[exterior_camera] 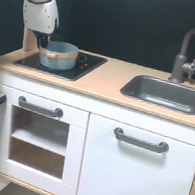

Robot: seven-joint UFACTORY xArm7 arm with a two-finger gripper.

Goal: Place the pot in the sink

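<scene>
The teal-blue pot [58,56] with a tan band around its rim stands on the black hob [88,63] at the exterior view's left. My gripper [43,42] hangs from the white arm directly over the pot's left rim, with its dark fingers reaching down to the rim. The fingertips are small and dark against the background, so I cannot tell whether they are closed on the rim. The dark grey sink [137,91] is set into the wooden counter at the exterior view's right, and nothing shows in it.
A grey faucet [190,51] rises behind the sink. The counter [108,79] tops a white toy kitchen with two grey handles [140,140] and an open shelf at lower left. A wooden post stands behind the hob.
</scene>
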